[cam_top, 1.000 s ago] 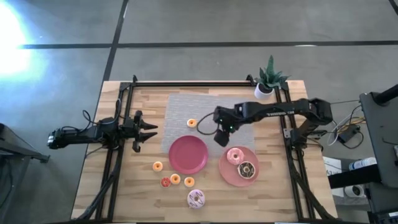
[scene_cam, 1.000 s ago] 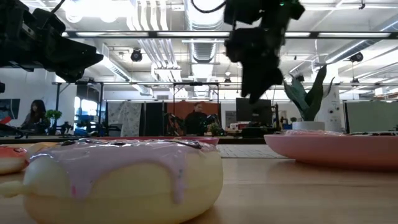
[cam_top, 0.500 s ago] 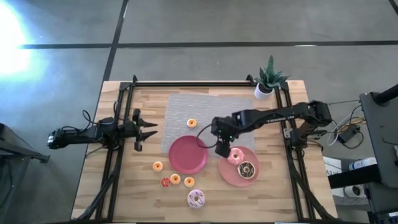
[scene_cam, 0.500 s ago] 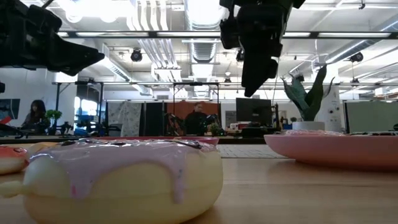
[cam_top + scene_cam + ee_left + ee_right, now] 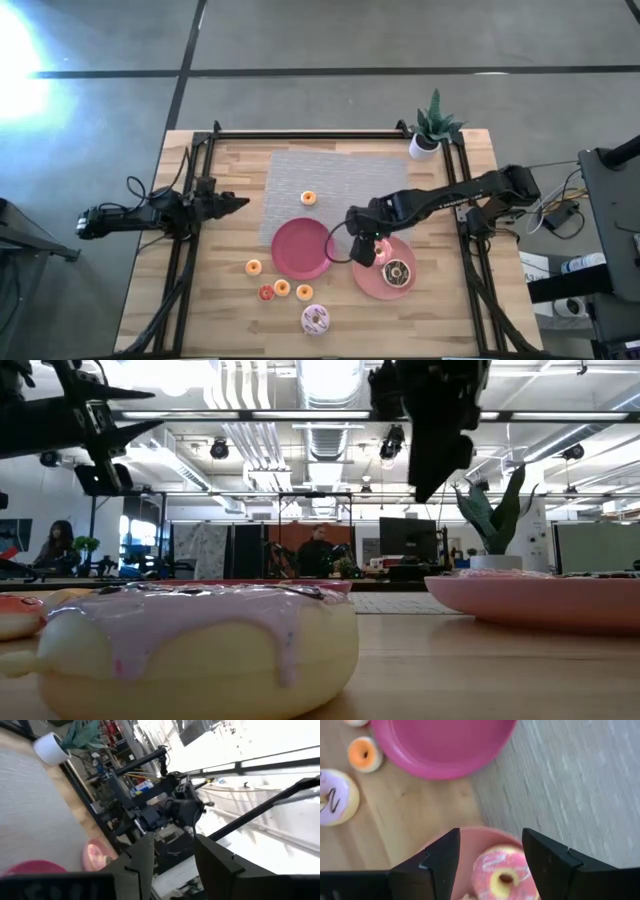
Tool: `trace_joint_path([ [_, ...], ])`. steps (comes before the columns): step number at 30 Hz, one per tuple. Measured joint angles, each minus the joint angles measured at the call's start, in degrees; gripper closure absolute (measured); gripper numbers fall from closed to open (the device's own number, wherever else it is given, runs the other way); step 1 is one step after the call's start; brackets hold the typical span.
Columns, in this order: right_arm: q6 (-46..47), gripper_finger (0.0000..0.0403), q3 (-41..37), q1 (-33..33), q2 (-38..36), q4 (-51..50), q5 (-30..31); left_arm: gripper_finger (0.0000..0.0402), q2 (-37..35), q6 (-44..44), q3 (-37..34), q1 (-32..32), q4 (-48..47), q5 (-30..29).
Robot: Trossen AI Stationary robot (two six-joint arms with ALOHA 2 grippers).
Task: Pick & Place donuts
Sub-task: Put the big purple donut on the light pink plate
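My right gripper (image 5: pixel 362 254) (image 5: pixel 490 865) hangs open, pointing down over the left part of the pale pink plate (image 5: pixel 375 287). Its fingers are well above a pink-iced donut (image 5: pixel 502 870) lying on that plate, and do not touch it. A brown-iced donut (image 5: pixel 397 272) lies beside it. The dark pink plate (image 5: pixel 303 248) holds nothing. An orange donut (image 5: pixel 308 198) lies on the grey mat (image 5: pixel 340 175). Several small donuts (image 5: pixel 282 288) and a pale sprinkled one (image 5: pixel 316 319) lie near the front edge. My left gripper (image 5: pixel 238 203) (image 5: pixel 172 860) waits open at the left, with nothing between its fingers.
A potted plant (image 5: pixel 428 135) stands at the far right corner. Dark frame rails (image 5: pixel 190 250) run along the table's left, far and right sides. In the low view the pale iced donut (image 5: pixel 190 650) fills the foreground. People sit in the room beyond the table.
My right gripper has gone from over the grey mat toward the table's near edge, and now hangs over the pale pink plate and its pink-iced donut, still open. My left gripper has rolled about its own axis and tipped up a little without leaving its place.
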Motion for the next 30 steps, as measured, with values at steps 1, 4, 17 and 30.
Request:
trace_joint_path([
  [1,0.88,0.0197,0.0,0.18,-0.34,-0.95,0.31,0.0289,0.06,-0.03,0.0,0.0,-0.13,-0.48],
  [4,3.0,0.0197,0.0,0.42,-1.17,-4.0,1.94,0.0289,0.09,-0.63,0.0,0.0,-0.44,-1.59],
  [17,12.85,0.0197,-5.59,3.5,-7.61,-14.23,5.25,0.0289,2.66,-8.98,0.01,-0.02,-2.1,-7.72],
  [30,26.66,0.0197,-20.95,9.19,-22.3,-7.37,7.74,0.0289,26.99,7.23,18.29,-7.77,-4.7,-4.61],
])
